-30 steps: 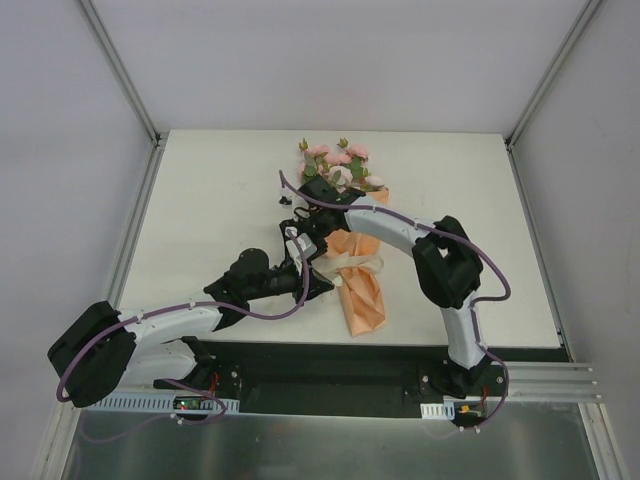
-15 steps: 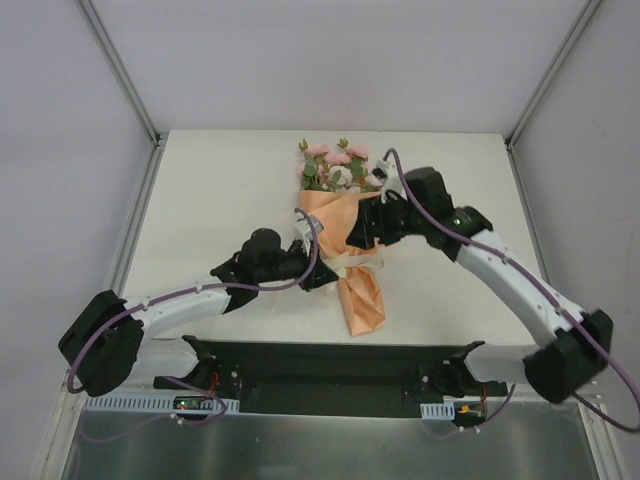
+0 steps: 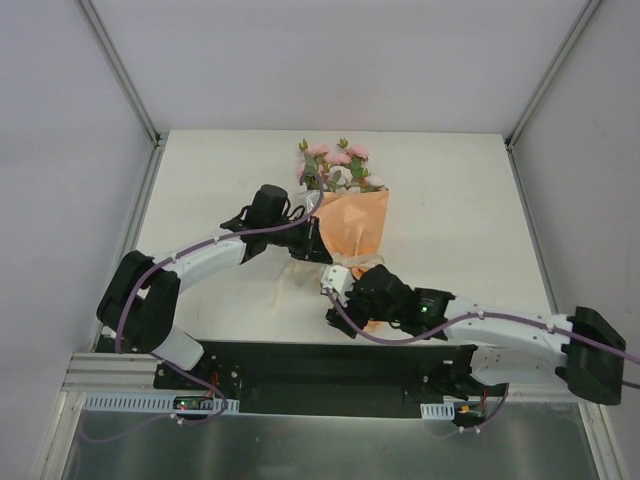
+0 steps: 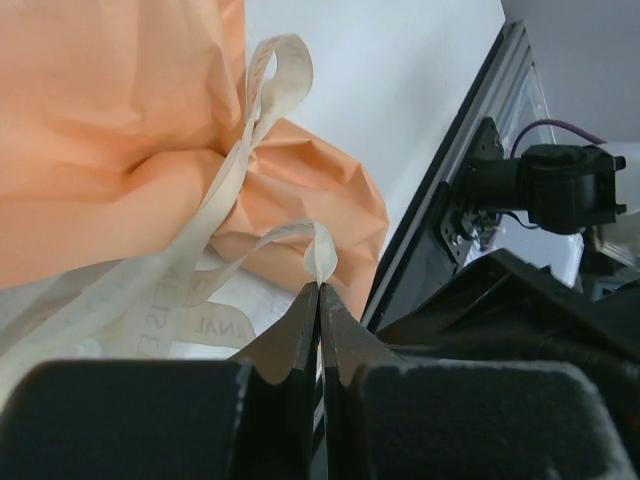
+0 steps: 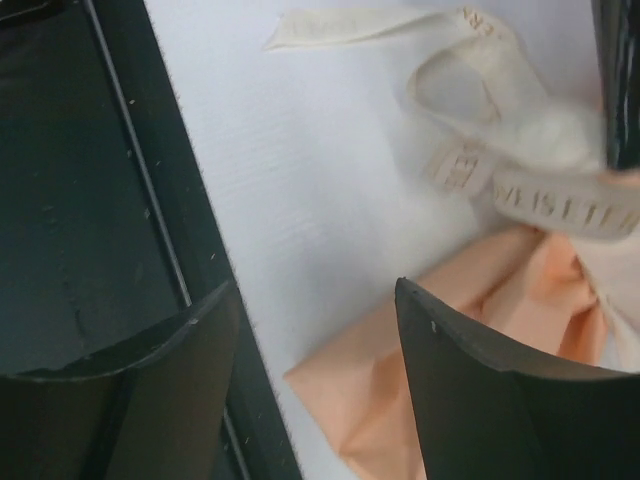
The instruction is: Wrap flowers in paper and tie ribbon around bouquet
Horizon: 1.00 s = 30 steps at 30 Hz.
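The bouquet lies in the middle of the table, pink flowers (image 3: 335, 165) pointing away and the peach-orange paper (image 3: 355, 225) wrapped round them. A cream ribbon (image 4: 215, 215) is tied round the pinched paper (image 4: 100, 120). My left gripper (image 3: 315, 245) sits at the cone's left side. In its wrist view the left gripper (image 4: 320, 285) is shut on a loop of the ribbon. My right gripper (image 3: 340, 300) is low over the cone's near end and hides it from above. The right gripper (image 5: 315, 285) stands open over the paper's tip (image 5: 340, 390), holding nothing, with the ribbon (image 5: 540, 195) beyond.
A black rail (image 3: 300, 360) runs along the table's near edge, close beside the paper's tip and my right gripper's left finger (image 5: 150, 380). White table (image 3: 220, 190) lies to either side of the bouquet. Grey walls with metal posts enclose the table.
The right arm left the bouquet's upper part, swung down to the near edge and opened over the cone's tip. The left gripper, still shut, moved up to the cone's left side.
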{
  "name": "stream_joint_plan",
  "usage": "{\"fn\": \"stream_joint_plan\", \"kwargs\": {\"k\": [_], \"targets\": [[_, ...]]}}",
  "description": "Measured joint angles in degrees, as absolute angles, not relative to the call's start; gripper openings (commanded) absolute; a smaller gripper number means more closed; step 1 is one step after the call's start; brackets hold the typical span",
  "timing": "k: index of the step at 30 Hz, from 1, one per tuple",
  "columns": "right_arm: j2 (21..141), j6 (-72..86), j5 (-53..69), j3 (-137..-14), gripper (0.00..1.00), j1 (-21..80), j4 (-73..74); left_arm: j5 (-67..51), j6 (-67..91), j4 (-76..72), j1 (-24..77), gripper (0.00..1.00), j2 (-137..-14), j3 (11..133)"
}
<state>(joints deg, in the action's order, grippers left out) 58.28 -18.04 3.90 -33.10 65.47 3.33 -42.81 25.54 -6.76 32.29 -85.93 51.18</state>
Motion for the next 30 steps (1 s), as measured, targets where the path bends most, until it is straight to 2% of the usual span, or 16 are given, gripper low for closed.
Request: {"fn": "stream_joint_plan", "kwargs": {"k": [8,20,25,28,29,30], "targets": [[84.7,-35.7,-0.3,-47.9,0.62,67.8,-4.5,-51.0,20.8,3.6,29.6,0.0,-90.5,56.9],[100.6,-48.2,-7.0,-54.7,0.62,67.6,-11.8,-58.5,16.4,10.2,25.1,0.0,-90.7,58.4],[105.6,-50.4,-8.8,-57.1,0.5,67.5,-12.3,-59.7,16.1,11.0,25.1,0.0,-90.7,58.7],[107.5,-51.0,-9.4,-58.3,0.34,67.5,-13.5,-59.7,16.0,11.3,25.1,0.0,-90.7,58.7],[107.9,-51.0,-9.7,-58.5,0.22,67.5,-13.8,-59.7,15.9,11.3,25.1,0.0,-90.7,58.7],[108.3,-51.0,-9.9,-58.6,0.18,67.5,-14.0,-59.6,15.9,11.4,25.1,0.0,-90.7,58.7]]}}
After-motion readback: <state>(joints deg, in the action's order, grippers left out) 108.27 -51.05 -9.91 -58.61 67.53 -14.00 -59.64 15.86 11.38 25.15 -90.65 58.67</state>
